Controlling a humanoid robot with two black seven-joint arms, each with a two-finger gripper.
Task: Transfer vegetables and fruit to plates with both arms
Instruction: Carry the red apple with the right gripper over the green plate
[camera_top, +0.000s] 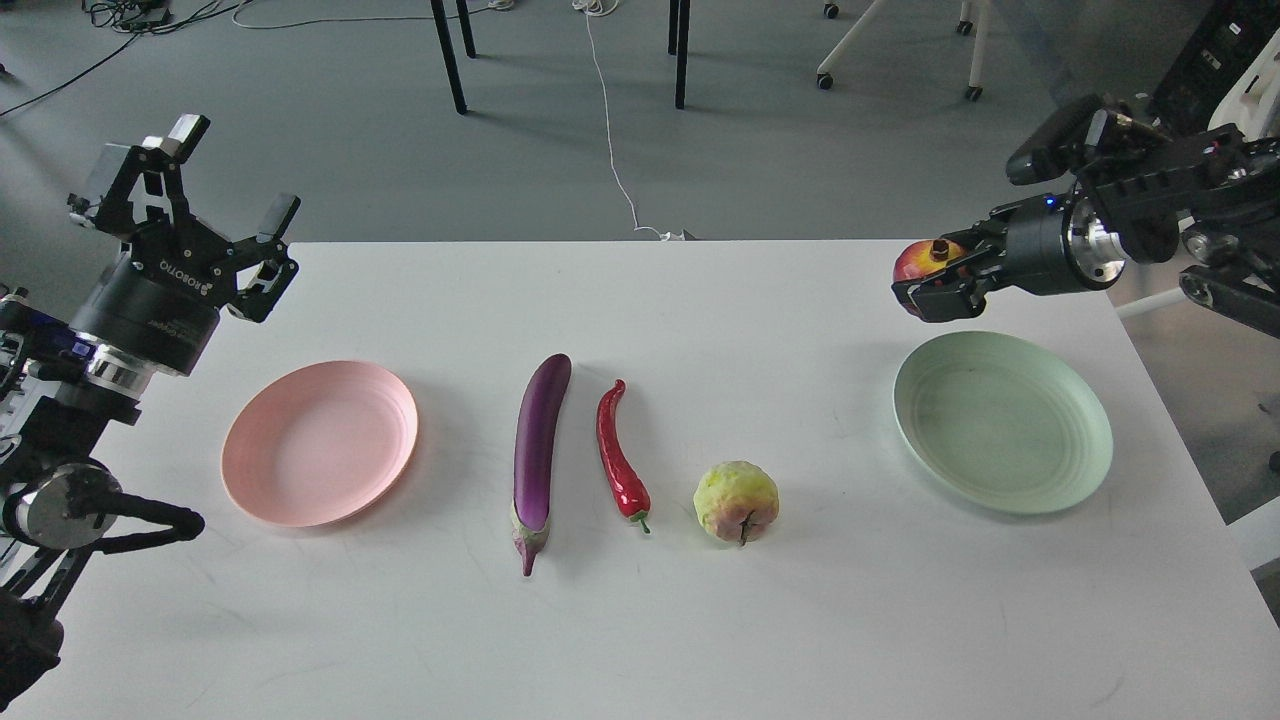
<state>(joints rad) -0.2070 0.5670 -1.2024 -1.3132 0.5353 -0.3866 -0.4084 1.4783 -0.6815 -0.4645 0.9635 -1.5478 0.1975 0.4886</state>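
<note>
My right gripper (930, 283) is shut on the red pomegranate (922, 260) and holds it in the air above the far left rim of the mint green plate (1003, 423). My left gripper (215, 180) is open and empty, raised beyond the far left of the pale pink plate (319, 442). The purple eggplant (538, 442), the red chili pepper (619, 456) and the bumpy yellow-green fruit (736, 501) lie in a row on the white table (640, 610) between the two plates.
Both plates hold nothing. Beyond the table's far edge are a grey floor, black table legs (450, 55), a white cable (612, 140) and office chairs (1235, 150) at the right.
</note>
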